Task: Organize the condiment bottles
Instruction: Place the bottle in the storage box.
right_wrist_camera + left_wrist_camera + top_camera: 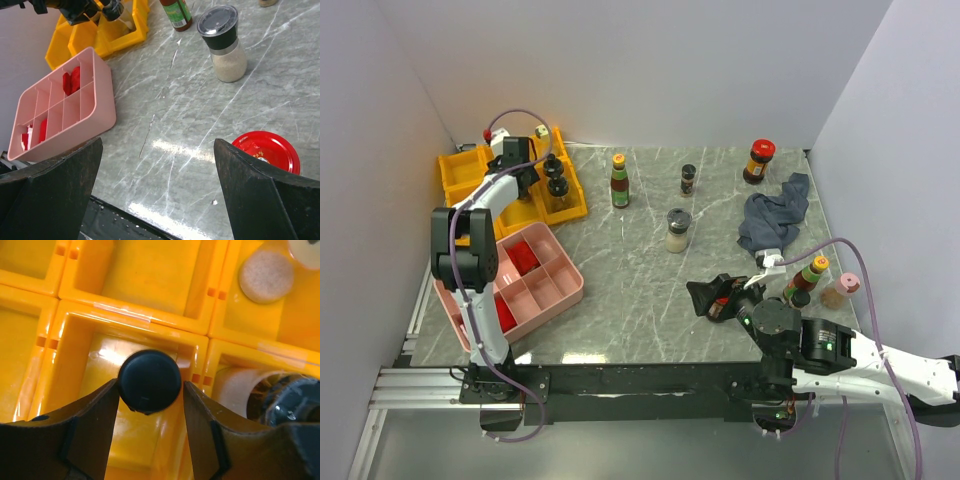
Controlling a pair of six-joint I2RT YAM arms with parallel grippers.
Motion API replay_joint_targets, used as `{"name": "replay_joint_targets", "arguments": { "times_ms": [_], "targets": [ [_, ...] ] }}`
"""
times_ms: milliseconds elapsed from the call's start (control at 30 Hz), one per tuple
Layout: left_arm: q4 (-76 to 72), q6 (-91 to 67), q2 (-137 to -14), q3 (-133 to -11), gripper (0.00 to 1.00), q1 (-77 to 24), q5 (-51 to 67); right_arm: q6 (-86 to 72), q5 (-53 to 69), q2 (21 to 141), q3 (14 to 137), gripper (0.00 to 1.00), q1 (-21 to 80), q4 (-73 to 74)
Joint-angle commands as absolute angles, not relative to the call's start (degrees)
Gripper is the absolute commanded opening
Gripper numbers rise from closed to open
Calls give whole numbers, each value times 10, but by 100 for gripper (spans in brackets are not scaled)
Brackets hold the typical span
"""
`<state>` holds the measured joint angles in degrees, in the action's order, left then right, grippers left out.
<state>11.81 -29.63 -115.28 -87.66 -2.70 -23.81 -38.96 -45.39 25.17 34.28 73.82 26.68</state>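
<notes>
In the left wrist view my left gripper (150, 385) hangs over a yellow bin (145, 285), its fingers on either side of a black-capped bottle (149, 381) standing in one compartment. A thin gap shows at the right finger, so the jaws are open. From above, that gripper (548, 168) is at the bins (460, 178). My right gripper (157, 150) is wide open over bare table, with a red-lidded jar (267, 152) just outside its right finger. A green-labelled bottle (619, 182), a black-capped jar (688, 179), a red-lidded jar (757, 162) and a pale shaker (677, 230) stand on the table.
A pink tray (535, 290) with red blocks lies front left. A dark cloth (775, 215) lies at the right, with a yellow-capped bottle (808, 277) and a pink-capped shaker (842, 290) near it. Neighbouring bin compartments hold a pale shaker (265, 276) and another dark-capped jar (295, 400).
</notes>
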Motion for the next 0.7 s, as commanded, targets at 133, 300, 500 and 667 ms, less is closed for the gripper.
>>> {"name": "replay_joint_targets", "arguments": {
  "times_ms": [133, 300, 500, 667],
  "targets": [
    [117, -291, -1127, -893, 62, -24, -242, -396, -462, 239, 342, 100, 736, 266],
    [121, -300, -1079, -881, 78, -24, -233, -410, -463, 243, 342, 100, 736, 266],
    [113, -326, -991, -819, 99, -29, -157, -489, -536, 292, 367, 100, 735, 342],
    [107, -336, -899, -766, 99, -47, -132, -511, -551, 359, 409, 100, 733, 382]
  ]
}}
